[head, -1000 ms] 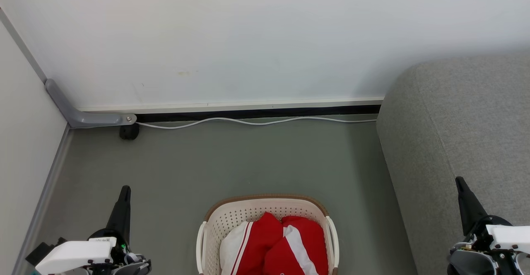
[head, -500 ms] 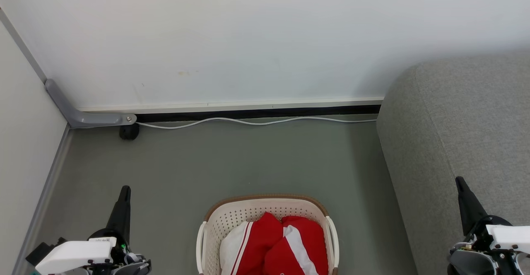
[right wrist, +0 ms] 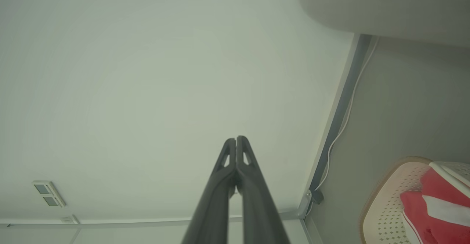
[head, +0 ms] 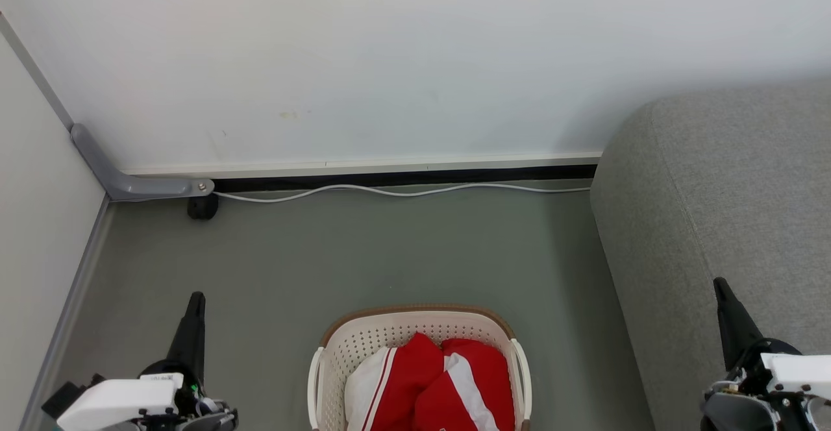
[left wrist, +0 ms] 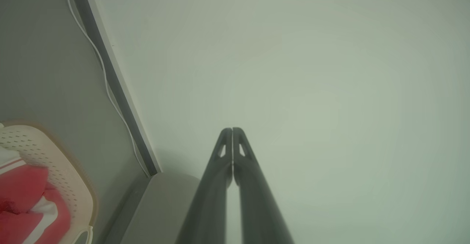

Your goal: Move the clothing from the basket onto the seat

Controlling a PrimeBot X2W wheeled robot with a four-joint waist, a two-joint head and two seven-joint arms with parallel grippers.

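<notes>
The basket [head: 419, 308] stands on the grey-green floor [head: 363, 249], low in the middle of the head view, and its near part is cut off by the picture's edge. The clothing [head: 441, 385] lies inside the basket as a heap of red folds. A white panel edged with thin stripes lies toward the basket's left side, and a broad white band slants across the red toward its right. The heap rises to about the height of the basket's brown rim.

The seat [head: 727, 191] stands to the right of the basket, apart from it, with a strip of floor between them. Its rounded corner lies beyond the basket, toward the wall [head: 389, 61].

The left end effector [head: 195, 296] hangs over the floor to the left of the basket, well apart from it, and points away toward the wall. In the left wrist view its two dark fingers are pressed together, tips meeting, with nothing between them. The right end effector [head: 718, 282] is to the right of the basket, also well apart, and shows against the seat's side. The right wrist view shows its fingers together in the same way, tips touching.

Beyond the basket a white cable [head: 389, 191] runs along the foot of the wall. Beyond the basket and to its left, a grey bracket [head: 130, 184] meets the corner, with a small black wheel [head: 202, 207] just beside it.
</notes>
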